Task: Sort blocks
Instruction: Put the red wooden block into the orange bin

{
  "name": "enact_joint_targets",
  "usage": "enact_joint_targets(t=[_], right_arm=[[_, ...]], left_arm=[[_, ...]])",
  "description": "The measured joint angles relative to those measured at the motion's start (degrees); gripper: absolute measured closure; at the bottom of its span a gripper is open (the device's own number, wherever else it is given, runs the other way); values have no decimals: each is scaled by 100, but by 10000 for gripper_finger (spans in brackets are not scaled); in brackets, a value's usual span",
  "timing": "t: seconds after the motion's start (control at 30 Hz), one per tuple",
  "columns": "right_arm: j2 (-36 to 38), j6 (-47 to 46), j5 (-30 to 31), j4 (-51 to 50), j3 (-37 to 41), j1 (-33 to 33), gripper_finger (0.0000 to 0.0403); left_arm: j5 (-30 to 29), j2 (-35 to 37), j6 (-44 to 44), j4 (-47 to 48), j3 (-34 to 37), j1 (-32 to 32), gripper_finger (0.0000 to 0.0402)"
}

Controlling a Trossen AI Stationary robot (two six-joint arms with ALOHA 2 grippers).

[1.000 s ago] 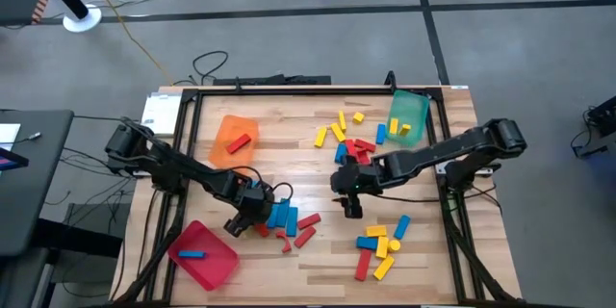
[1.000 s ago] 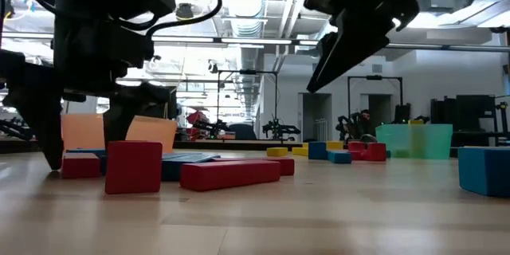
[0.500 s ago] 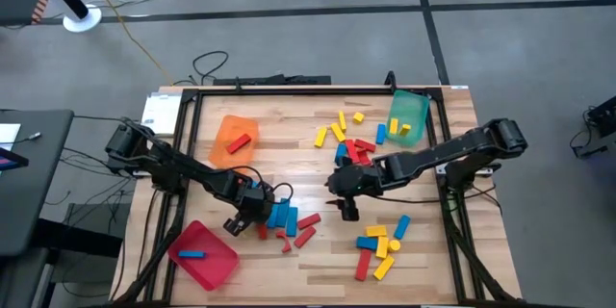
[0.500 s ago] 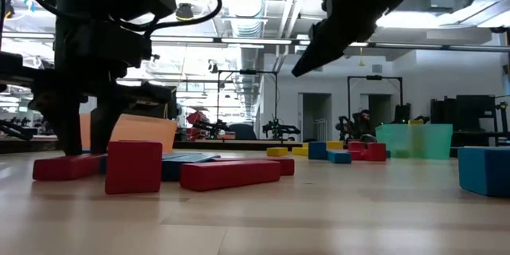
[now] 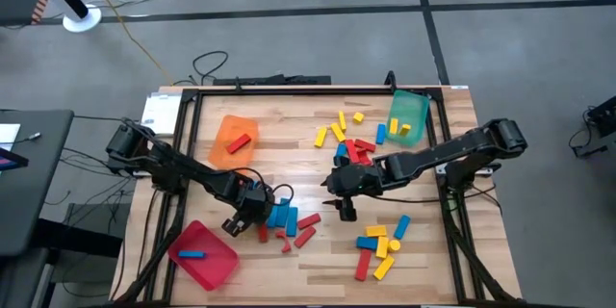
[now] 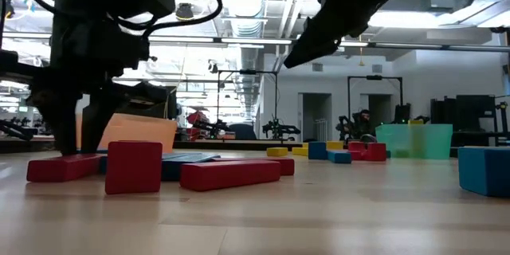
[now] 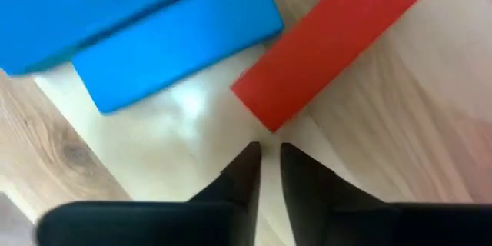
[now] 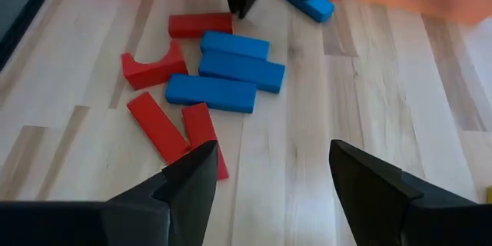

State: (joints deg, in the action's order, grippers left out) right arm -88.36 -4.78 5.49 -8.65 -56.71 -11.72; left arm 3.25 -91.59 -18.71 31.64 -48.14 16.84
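On the wood table: smooth solid blocks.
Left cluster: three blue bars, four red pieces.
Left gripper: clenched, empty.
Right gripper: released, above.

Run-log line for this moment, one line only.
left tool shut, tips at end of red block | right tool open, empty, raised mid-table | most blocks loose on table

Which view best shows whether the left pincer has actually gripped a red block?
The left wrist view: the left pincer is shut with nothing between its fingers, and the red block lies just past the tips. The high view shows the pincer small among blocks, the low view from the side with its tips unclear, and the right wrist view far off.
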Motion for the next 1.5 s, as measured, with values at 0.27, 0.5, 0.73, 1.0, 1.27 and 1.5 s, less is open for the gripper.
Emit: enact_joint_targets(t=[0.27,0.5,0.73,1.0,1.27,1.5], right_arm=[[-4,34,-165,121,1,-233,138],[-611,72,-298,78,2,-258,138],[-1491,231,-418,299,4,-82,138],[-2045,247,-1100,995,0,-7,138],[-2055,245,-1168,1258,0,-15,138],[-2084,271,-1169,1281,0,-13,138]], left_arm=[[-569,4,1,-100,-21,287,242],[-723,4,146,-38,-184,319,193],[-721,9,432,267,-375,319,192],[-718,9,606,500,-472,319,193],[-756,9,611,371,-472,297,193],[-915,9,664,315,-472,297,193]])
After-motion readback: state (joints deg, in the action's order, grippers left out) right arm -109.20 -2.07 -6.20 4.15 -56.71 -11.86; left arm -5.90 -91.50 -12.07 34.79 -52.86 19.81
